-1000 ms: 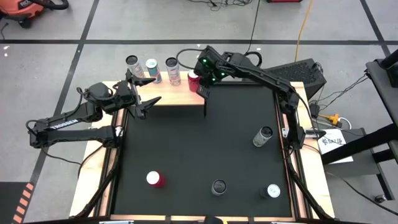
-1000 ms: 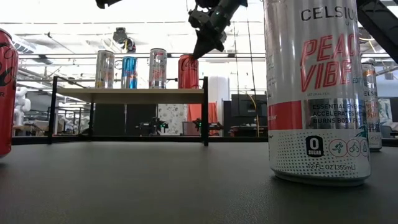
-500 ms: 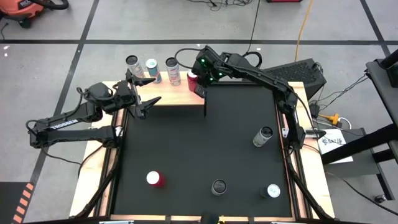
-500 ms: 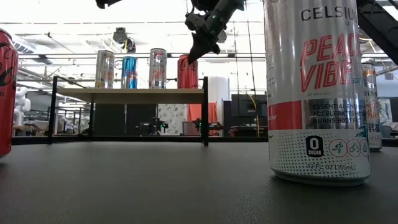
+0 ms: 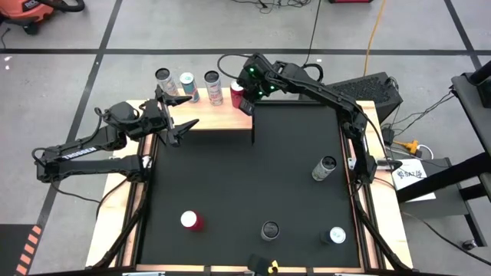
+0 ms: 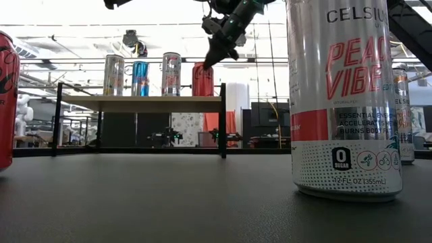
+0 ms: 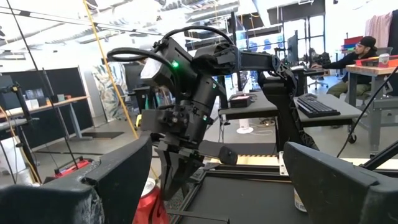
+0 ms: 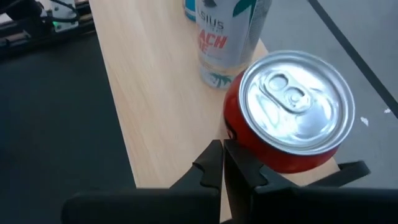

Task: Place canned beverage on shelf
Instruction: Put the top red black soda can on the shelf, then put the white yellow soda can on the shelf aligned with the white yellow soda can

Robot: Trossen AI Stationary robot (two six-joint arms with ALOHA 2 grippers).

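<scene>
The pale wooden shelf (image 5: 207, 116) stands at the table's far edge with a row of upright cans on it: two silver, one blue, and a red can (image 5: 237, 88) at its right end. My right gripper (image 5: 245, 101) is shut and slants down at the red can (image 8: 289, 112), its tips by the can's near side, just under the rim (image 6: 205, 64). My left gripper (image 5: 182, 113) is open and empty at the shelf's left end. Its two fingers stand wide apart in the left wrist view (image 7: 211, 186). My right gripper lays its shut fingers (image 8: 245, 168) against the red can's side just below the top rim (image 8: 231, 127), on the can's near side. The fingers slant down from above and from the near side. The can stands upright with its base on the shelf.
Several loose cans stand on the black table: a red one (image 5: 190, 221) at the near left, a dark-topped one and a white-topped one at the near edge, and one (image 5: 325, 167) at the right. A large silver can (image 6: 344, 101) fills the low view's right.
My right gripper, fingers shut, has gone a little toward the table's far edge and left. The red can has slid a little toward the shelf's far side with it and stays upright.
</scene>
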